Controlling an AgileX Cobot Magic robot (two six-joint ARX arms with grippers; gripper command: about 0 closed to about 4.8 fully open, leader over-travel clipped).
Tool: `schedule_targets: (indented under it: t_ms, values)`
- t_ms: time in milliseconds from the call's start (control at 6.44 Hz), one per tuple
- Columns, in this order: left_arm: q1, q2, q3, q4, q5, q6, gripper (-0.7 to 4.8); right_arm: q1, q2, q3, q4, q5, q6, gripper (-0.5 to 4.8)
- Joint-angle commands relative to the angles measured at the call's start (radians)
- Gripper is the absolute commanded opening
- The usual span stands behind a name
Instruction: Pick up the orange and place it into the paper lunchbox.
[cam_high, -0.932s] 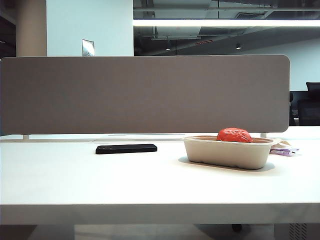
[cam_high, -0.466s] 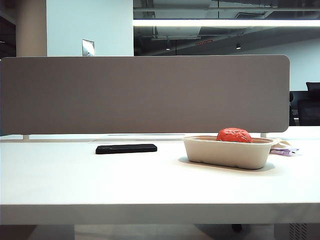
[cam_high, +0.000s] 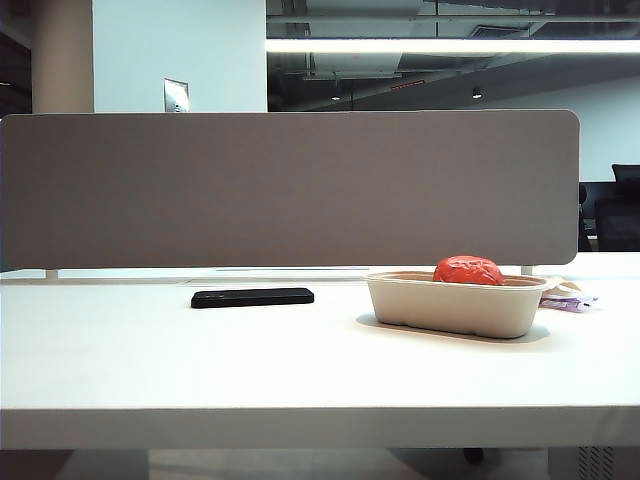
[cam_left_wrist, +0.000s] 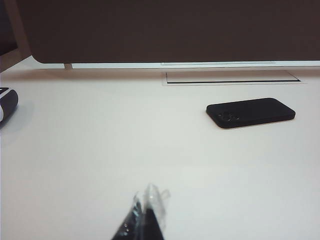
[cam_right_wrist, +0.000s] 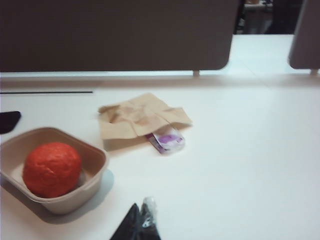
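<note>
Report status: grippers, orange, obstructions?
Left gripper shut, empty, short of the black phone. Right gripper shut, empty, clear of the paper lunchbox. Orange in lunchbox. Nothing in the way.

One orange (cam_high: 469, 270) sits in one paper lunchbox (cam_high: 455, 306) at the right of the exterior view. One black phone (cam_high: 252, 297) lies left of centre. One crumpled brown paper (cam_right_wrist: 142, 116) and one small purple packet (cam_right_wrist: 167, 140) lie on the one table (cam_high: 200, 360).
</note>
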Motion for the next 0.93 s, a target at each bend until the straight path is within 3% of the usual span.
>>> schedule_targets:
  t_ms: [155, 932]
  values:
    - [-0.001, -0.003, -0.002, 0.013, -0.003, 0.001, -0.01, -0.060, -0.002, -0.124, 0.148, -0.109, -0.002, -0.05]
    - [-0.001, -0.003, -0.002, 0.013, -0.003, 0.001, -0.01, -0.058, -0.002, -0.155, 0.179, -0.105, -0.002, -0.05]
